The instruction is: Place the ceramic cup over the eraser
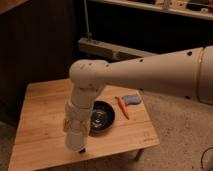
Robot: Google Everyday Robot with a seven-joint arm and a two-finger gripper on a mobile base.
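Observation:
The off-white ceramic cup point(76, 139) hangs mouth-down at the end of my arm, near the front edge of the wooden table point(40, 115). My gripper point(75, 125) points down at a slant and is shut on the cup from above. The cup hides most of the eraser point(83, 149), of which only a small dark sliver shows under the cup's lower right rim. I cannot tell whether the cup's rim touches the table.
A round black bowl point(102, 117) lies just right of the cup. An orange stick-shaped item point(122, 107) and a blue-grey oblong object point(132, 99) lie further right. The table's front edge is close below the cup. My arm crosses in from the right.

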